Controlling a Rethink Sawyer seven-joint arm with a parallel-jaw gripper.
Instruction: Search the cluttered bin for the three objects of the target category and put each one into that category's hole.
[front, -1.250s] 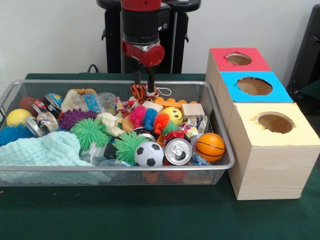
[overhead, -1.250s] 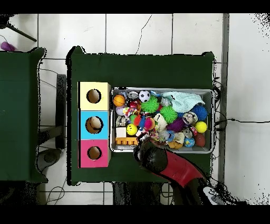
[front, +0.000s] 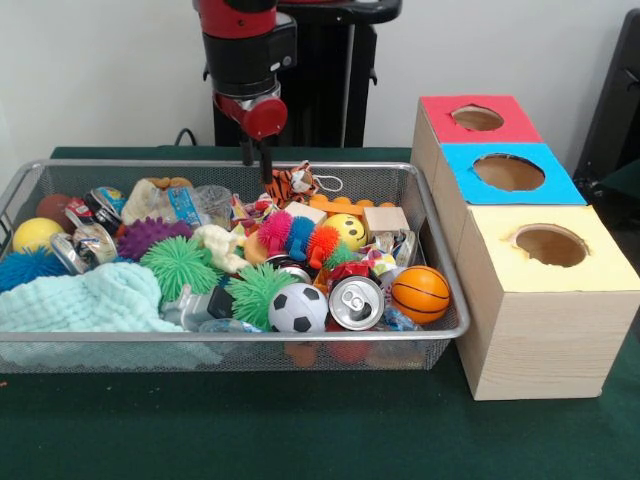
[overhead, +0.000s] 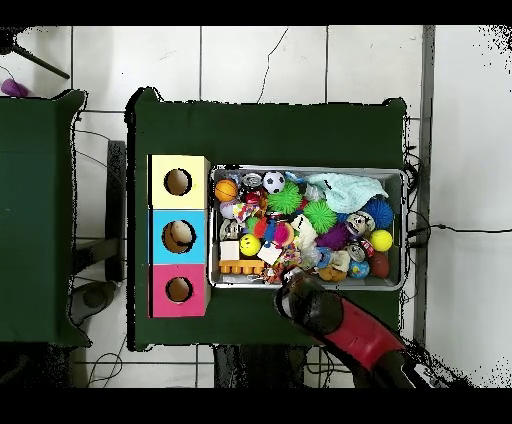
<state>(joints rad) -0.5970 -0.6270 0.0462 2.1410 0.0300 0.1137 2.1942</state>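
The wire-mesh bin (front: 230, 337) is full of toys; it also shows in the overhead view (overhead: 300, 168). A clear wrinkly bottle (front: 213, 203) stands near the bin's far wall, with a blue-labelled one (front: 183, 205) beside it. Another clear bottle (front: 225, 325) lies at the front, partly buried. My gripper (front: 257, 162) hangs open and empty over the far rim, just right of the two far bottles and left of a tiger toy (front: 295, 183). In the overhead view the arm (overhead: 310, 305) hides the gripper.
Three wooden boxes with holes stand right of the bin: red (front: 440, 105), blue (front: 460, 160), yellow (front: 490, 225). A drink can (front: 356, 300), a soccer ball (front: 298, 308), a basketball (front: 420, 293), spiky balls and a mint cloth (front: 90, 300) crowd the bin.
The gripper has moved to the picture's left in the front view, along the bin's far rim, from above the tiger toy to beside it. The bin's contents have not moved.
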